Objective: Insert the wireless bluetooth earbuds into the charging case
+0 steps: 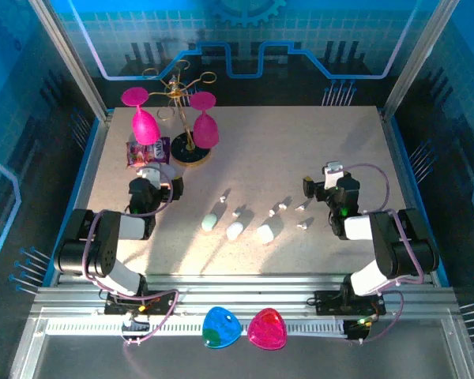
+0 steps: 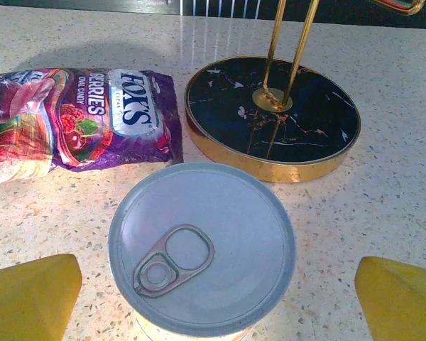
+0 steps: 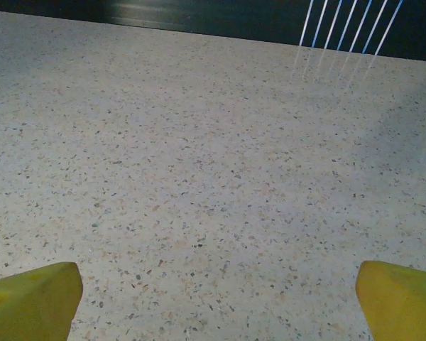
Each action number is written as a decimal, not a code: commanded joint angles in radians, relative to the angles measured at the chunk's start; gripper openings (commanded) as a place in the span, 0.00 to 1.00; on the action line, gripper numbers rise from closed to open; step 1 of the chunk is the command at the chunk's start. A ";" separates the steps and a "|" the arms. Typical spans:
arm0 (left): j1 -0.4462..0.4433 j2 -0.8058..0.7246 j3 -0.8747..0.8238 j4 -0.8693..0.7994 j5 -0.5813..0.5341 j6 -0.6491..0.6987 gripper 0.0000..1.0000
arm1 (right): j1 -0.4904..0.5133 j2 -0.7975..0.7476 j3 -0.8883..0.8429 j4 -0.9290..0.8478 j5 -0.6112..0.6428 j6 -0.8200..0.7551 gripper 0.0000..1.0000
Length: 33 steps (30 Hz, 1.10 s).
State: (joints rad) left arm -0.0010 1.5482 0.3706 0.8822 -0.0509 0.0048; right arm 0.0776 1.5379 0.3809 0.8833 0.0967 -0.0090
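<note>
Both stand released, holding nothing: the left pincer [image 2: 213, 295] over a can [image 2: 202, 245] near the counter's [image 3: 199, 142] left edge, the right pincer [image 3: 213, 298] over bare counter. The earbuds [image 1: 284, 204] lie scattered mid-counter, beside three cases [image 1: 234, 230].

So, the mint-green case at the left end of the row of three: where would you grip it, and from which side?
Probably from straight above, jaws across its shorter width at mid-length. The mint-green case lies flat on the table as a low rounded pebble, so its two long sides are the only opposing faces. The white case beside it lies apart, leaving finger room.
</note>
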 commanded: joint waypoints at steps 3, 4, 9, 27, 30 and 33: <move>0.006 0.005 0.017 0.034 0.016 -0.003 0.99 | 0.005 0.005 0.010 0.022 0.005 -0.012 1.00; 0.006 0.005 0.016 0.034 0.017 -0.002 0.99 | 0.004 0.005 0.012 0.023 0.006 -0.013 1.00; 0.006 0.004 0.016 0.034 0.016 -0.003 0.99 | 0.004 0.005 0.012 0.022 0.006 -0.013 1.00; 0.000 -0.097 0.014 -0.045 -0.030 -0.007 1.00 | -0.016 -0.060 -0.010 0.013 0.008 0.012 1.00; -0.036 -0.207 0.019 -0.145 -0.092 0.021 1.00 | -0.013 -0.182 -0.009 -0.090 0.006 0.006 1.00; -0.096 -0.319 0.024 -0.227 -0.163 0.063 0.99 | -0.006 -0.321 0.013 -0.247 -0.003 0.022 1.00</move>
State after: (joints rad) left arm -0.0574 1.3132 0.3717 0.7456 -0.1368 0.0219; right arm 0.0715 1.3209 0.3744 0.7605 0.0967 -0.0029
